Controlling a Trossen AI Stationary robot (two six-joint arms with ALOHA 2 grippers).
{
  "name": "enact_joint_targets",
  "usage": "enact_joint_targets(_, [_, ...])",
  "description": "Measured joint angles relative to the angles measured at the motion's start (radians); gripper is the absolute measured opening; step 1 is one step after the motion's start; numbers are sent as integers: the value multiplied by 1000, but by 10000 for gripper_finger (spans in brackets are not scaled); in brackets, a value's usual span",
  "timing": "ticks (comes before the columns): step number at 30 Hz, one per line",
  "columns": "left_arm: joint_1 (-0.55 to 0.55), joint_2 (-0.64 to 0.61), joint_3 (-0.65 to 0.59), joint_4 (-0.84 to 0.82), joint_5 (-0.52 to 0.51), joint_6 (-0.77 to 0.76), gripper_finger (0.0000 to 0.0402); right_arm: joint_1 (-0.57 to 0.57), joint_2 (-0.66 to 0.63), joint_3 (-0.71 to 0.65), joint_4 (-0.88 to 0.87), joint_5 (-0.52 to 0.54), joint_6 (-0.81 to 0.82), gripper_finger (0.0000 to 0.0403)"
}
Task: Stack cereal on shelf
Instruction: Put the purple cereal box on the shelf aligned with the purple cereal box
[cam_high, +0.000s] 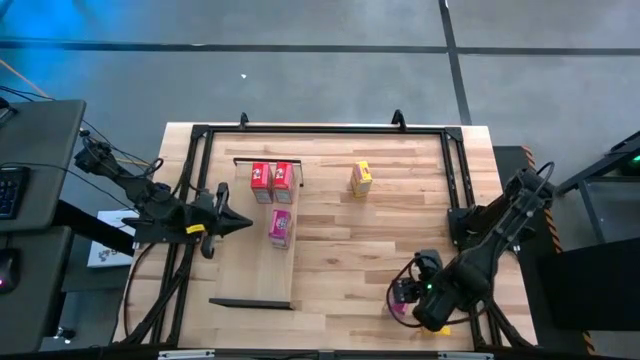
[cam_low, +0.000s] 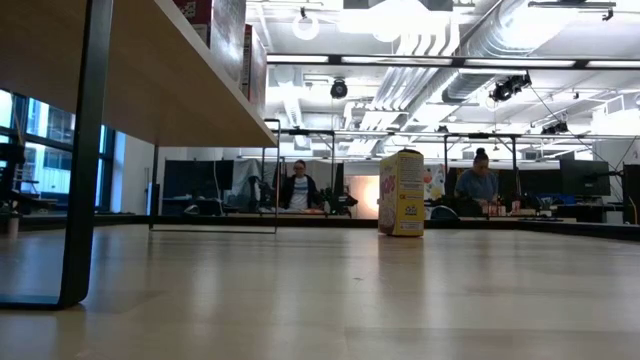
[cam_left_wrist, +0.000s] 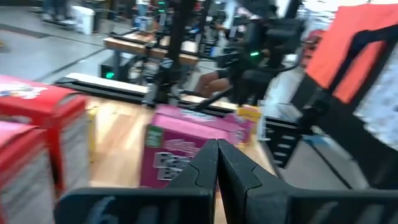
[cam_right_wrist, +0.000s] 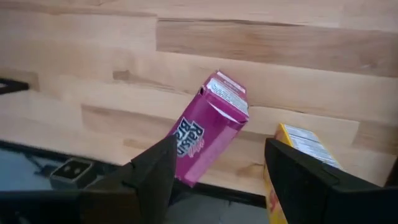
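The shelf (cam_high: 262, 270), a pale wood panel on black legs (cam_low: 85, 150), stands at the table's left. Two red cereal boxes (cam_high: 272, 181) and a pink one (cam_high: 280, 228) stand on it. My left gripper (cam_high: 243, 224) is shut and level, its tips just left of that pink box (cam_left_wrist: 186, 149). A yellow box (cam_high: 361, 178) stands on the tabletop toward the far side. My right gripper (cam_right_wrist: 217, 180) hangs open, pointing down over a second pink box (cam_right_wrist: 208, 127) near the table's near right edge. Another yellow box (cam_right_wrist: 298, 162) sits beside that one.
A black frame (cam_high: 320, 130) runs around the tabletop, with uprights at both sides. The bare wood between the shelf and the right arm holds only the far yellow box (cam_low: 402, 193). The near table edge lies close in front of the pink box under my right gripper. People sit at desks in the room beyond.
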Motion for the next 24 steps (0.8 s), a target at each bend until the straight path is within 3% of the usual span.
enact_joint_targets(11, [-75,-4,0,8,-33,2,0,-3,55,0,40,42,37,232])
enact_joint_targets(24, [-79,-4,0,28,-39,27,0,-38,119,0,89,-19,57,232])
